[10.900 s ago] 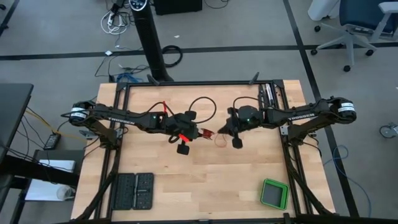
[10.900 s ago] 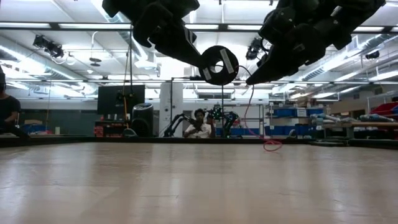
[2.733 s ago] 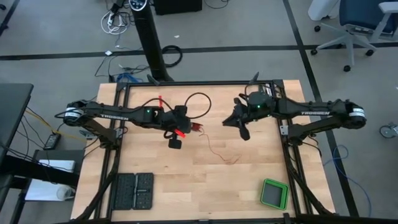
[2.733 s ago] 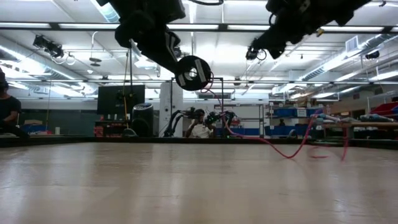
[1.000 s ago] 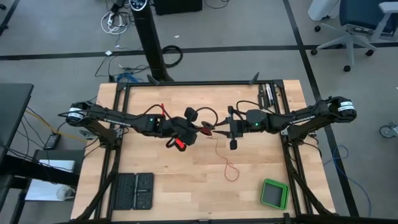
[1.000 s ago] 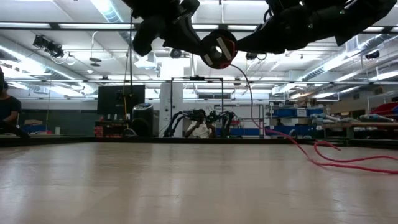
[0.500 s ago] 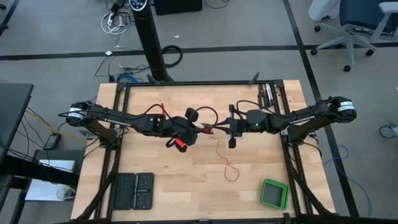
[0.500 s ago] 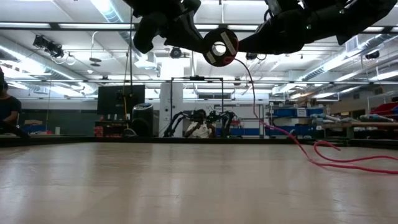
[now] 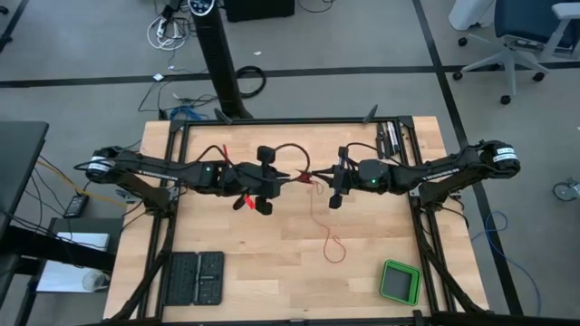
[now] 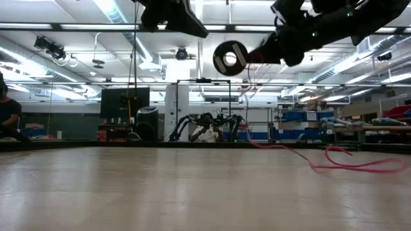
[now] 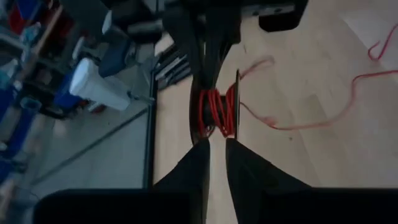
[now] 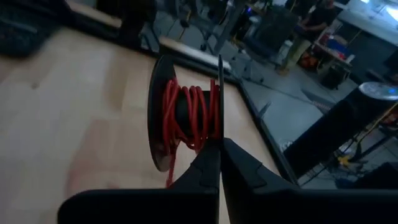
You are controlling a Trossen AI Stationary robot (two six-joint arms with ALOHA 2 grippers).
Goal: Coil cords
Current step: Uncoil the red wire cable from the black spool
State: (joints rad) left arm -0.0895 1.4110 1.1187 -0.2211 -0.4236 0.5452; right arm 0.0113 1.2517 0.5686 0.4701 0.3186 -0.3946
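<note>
cord (image 9: 319, 215), thin and red-orange, is partly wound on a dark spool (image 12: 183, 121) held above the table (image 9: 272, 263) between my two arms. my right gripper (image 12: 220, 148) has its jaws closed on the spool's rim. my left gripper (image 11: 216, 148) sits just short of the spool, jaws a little apart and gripping nothing that i can see. the free length hangs from the spool and trails along the table toward its front edge, ending in a small loop (image 9: 333, 247).

You're in a robotics lab: storage shelving (image 10: 302, 125) at three o'clock, another robot arm (image 10: 212, 122) at twelve, ceiling strip lights (image 10: 115, 9) overhead.
</note>
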